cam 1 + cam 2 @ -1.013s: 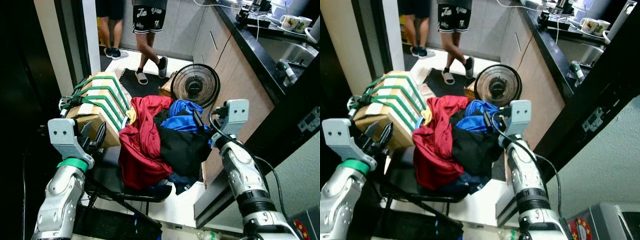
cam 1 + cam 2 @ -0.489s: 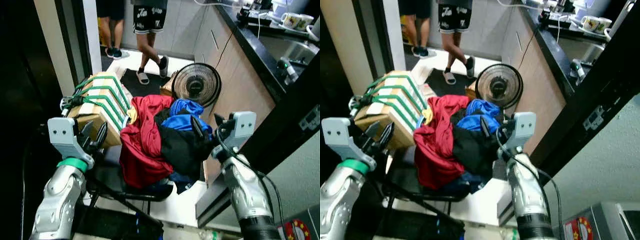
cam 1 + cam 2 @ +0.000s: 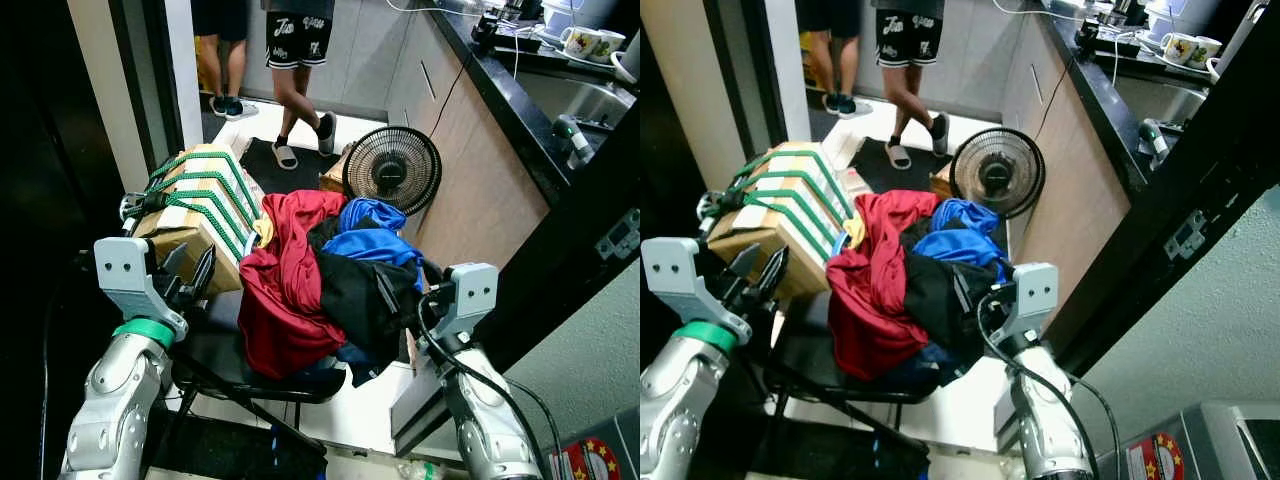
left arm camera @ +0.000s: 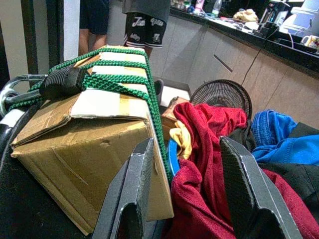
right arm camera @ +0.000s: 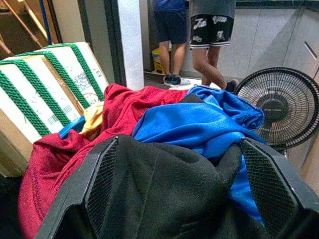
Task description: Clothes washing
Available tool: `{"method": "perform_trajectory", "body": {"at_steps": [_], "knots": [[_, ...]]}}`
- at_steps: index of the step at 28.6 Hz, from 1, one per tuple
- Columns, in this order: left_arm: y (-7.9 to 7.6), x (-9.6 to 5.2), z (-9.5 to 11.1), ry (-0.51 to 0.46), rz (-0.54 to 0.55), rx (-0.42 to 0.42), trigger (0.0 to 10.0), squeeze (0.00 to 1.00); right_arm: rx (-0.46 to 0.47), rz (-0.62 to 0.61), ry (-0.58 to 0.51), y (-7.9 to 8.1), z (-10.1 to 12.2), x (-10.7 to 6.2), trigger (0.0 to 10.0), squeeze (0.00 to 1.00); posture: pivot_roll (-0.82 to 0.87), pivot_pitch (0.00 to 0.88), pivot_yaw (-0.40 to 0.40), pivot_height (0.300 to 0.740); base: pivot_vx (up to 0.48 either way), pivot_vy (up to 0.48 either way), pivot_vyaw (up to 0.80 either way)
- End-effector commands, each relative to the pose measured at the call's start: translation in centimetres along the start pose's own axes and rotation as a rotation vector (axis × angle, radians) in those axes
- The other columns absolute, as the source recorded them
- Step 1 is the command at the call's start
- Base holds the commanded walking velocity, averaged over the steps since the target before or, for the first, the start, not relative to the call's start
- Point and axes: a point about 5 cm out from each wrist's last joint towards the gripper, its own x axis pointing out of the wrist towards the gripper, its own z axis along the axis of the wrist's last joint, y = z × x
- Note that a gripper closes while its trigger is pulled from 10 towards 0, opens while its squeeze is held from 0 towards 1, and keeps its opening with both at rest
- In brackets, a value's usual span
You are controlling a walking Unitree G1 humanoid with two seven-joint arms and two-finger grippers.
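Laundry sits heaped before us: a soft pile of clothes [image 3: 320, 280] on a black folding chair [image 3: 225, 360], with a red garment [image 3: 285, 290] draped at nine o'clock of the pile, a black garment [image 3: 360, 295] at four o'clock, and a blue garment [image 3: 365, 235] at one o'clock on top. We judge the pile to be light, limp and tangled, so it will sag and trail if lifted by an edge. A thick bunched fold, such as the crest of the black garment, looks the safest place to pinch.

Our right gripper [image 5: 174, 199] has its fingers spread wide, straddling the black garment, which bulges between them and seems to touch them. Our left gripper [image 4: 192, 194] is also spread apart and holds nothing. It hovers at nine o'clock of the pile, just beside the red garment and a cardboard box [image 3: 190, 225] bound with green cord [image 3: 215, 195].

At twelve o'clock beyond the pile stands a floor fan [image 3: 392, 170], and farther off, a person's legs [image 3: 300, 100]. A black countertop [image 3: 510, 90] runs along at two o'clock.
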Motion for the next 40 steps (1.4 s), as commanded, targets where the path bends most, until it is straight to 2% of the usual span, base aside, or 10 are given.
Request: {"method": "perform_trajectory", "body": {"at_steps": [1, 24, 25, 26, 27, 28, 30, 33, 38, 40], "knots": [[-0.4, -0.2, -0.3, 0.018, -0.016, -0.013, 10.0, 0.0, -0.008, -0.002, 0.01, -0.1, -0.2, -0.4, 10.0, 0.0, 0.11, 0.0, -0.072, 0.74, 0.0, 0.0, 0.0], [-0.7, -0.2, -0.3, 0.018, -0.024, -0.02, 10.0, 0.0, -0.05, 0.005, 0.071, 0.5, -2.0, 0.9, 10.0, 0.0, 0.12, 0.0, -0.081, 0.74, 0.0, 0.0, 0.0], [-0.7, -0.2, -0.3, 0.018, -0.033, -0.023, 10.0, 0.0, -0.05, 0.009, 0.075, 0.5, -2.0, 0.9, 9.0, 0.0, 0.12, 0.0, -0.081, 0.74, 0.0, 0.0, 0.0], [-0.7, -0.2, -0.3, 0.018, -0.033, -0.023, 10.0, 0.0, -0.05, 0.009, 0.075, 0.5, -2.0, 0.9, 9.0, 0.0, 0.12, 0.0, -0.081, 0.74, 0.0, 0.0, 0.0], [-0.8, -0.2, -0.2, 0.019, -0.04, -0.024, 10.0, 0.0, -0.049, 0.012, 0.077, 0.6, -2.1, 0.9, 4.3, 0.0, 0.11, 0.0, -0.08, 0.74, 0.0, 0.0, 0.0], [-0.8, -0.2, -0.2, 0.019, -0.04, -0.024, 10.0, 0.0, -0.049, 0.012, 0.077, 0.6, -2.1, 0.9, 4.3, 0.0, 0.11, 0.0, -0.08, 0.74, 0.0, 0.0, 0.0], [-1.3, -0.4, -0.3, 0.025, -0.1, -0.063, 10.0, 0.0, -0.047, 0.016, 0.08, 0.6, -2.2, 0.8, 2.9, 0.0, 0.11, 0.0, -0.08, 0.74, 0.0, 0.0, 0.0], [-2.3, -1.1, -0.7, 0.051, -0.245, -0.102, 10.0, 0.0, -0.047, 0.017, 0.079, 0.6, -2.2, 0.8, 2.7, 0.0, 0.11, 0.0, -0.077, 0.74, 0.0, 0.0, 0.0], [-2.7, -1.8, -1.3, 0.087, -0.319, -0.078, 10.0, 0.0, -0.049, 0.015, 0.074, 0.5, -2.3, 0.9, 1.9, 0.0, 0.11, 0.0, -0.074, 0.74, 0.0, 0.0, 0.0], [-2.7, -2.0, -1.5, 0.094, -0.321, -0.062, 10.0, 0.0, -0.048, 0.013, 0.072, 0.4, -2.4, 0.9, 0.0, 0.0, 0.11, 0.0, -0.072, 0.74, 0.0, 0.0, 0.0]]}}
